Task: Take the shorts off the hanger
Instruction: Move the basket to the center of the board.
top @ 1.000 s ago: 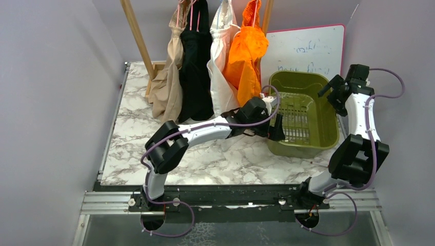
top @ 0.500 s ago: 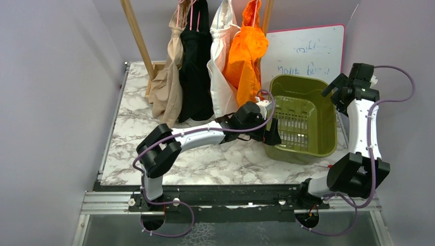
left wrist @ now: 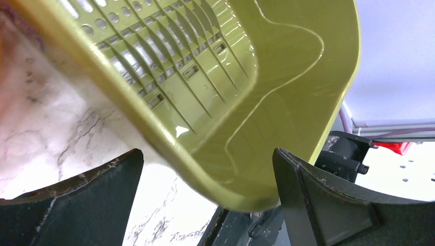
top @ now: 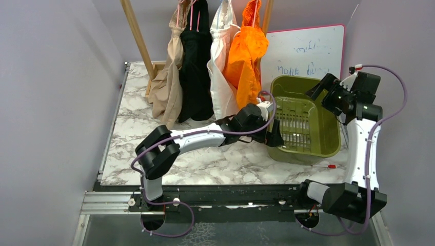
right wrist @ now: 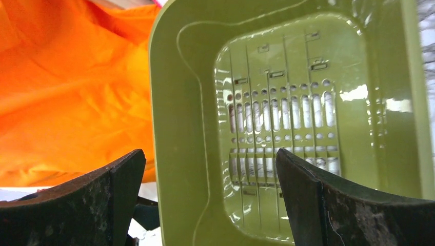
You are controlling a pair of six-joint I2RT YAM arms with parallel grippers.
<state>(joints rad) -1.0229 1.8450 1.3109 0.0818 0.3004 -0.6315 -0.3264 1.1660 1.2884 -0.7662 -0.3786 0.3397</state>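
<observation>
Four shorts hang on the rack at the back: tan-beige, black, cream-white and bright orange. My left gripper is open and low at the near left rim of the green basket. In the left wrist view the basket's corner sits between the spread fingers of that gripper. My right gripper is open and empty, raised over the basket's far right side. In the right wrist view this gripper faces the basket, with the orange shorts to its left.
A whiteboard leans against the back wall behind the basket. The rack's wooden post slants up at the back left. A small red-tipped object lies by the table's front right edge. Walls close in on both sides.
My right arm has straightened upward and its gripper has swung left over the basket. The left gripper stays at the basket's rim, and the basket has shifted slightly.
</observation>
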